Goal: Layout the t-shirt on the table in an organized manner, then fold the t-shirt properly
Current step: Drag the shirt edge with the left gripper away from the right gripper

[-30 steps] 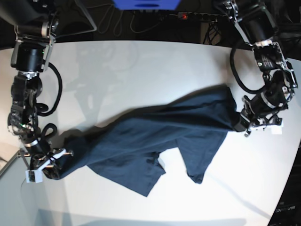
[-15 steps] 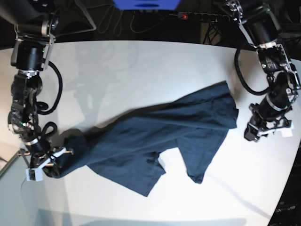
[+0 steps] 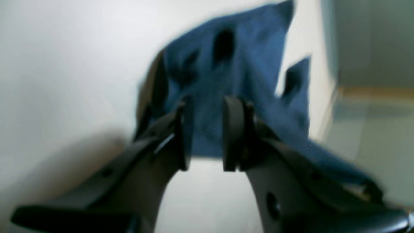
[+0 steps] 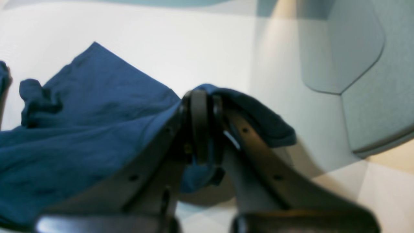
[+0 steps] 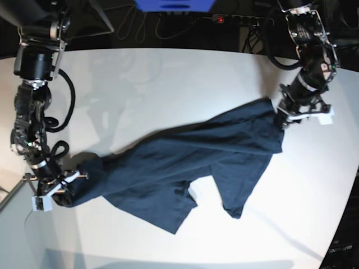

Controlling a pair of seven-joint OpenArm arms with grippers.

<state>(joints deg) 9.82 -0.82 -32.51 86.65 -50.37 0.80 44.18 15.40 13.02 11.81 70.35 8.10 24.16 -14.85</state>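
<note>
One shirt [image 5: 185,162], dark navy, lay stretched in a crumpled diagonal band across the white table [image 5: 168,84], from low on the base view's left up to its right side. Folds bunched near the middle, and a sleeve or hem corner hung down toward the near edge.

Right gripper [image 5: 59,190] sat at the shirt's lower end, jaws clenched on a bunched edge of cloth. Its wrist view showed what base could not: fabric draped over the pinched fingers [image 4: 200,126], with more shirt [image 4: 81,129] spread to the left, and a pale grey box corner [image 4: 365,81] beyond the table [image 4: 194,42].

Left gripper [image 5: 280,120] was at the shirt's upper corner in base; contact could not be told there. Left wrist view, blurred, showed jaws parted with a clear gap, nothing pinched between the fingers [image 3: 231,132]; shirt [image 3: 233,81] lay just ahead of them on the table [image 3: 64,64], so not held.
</note>
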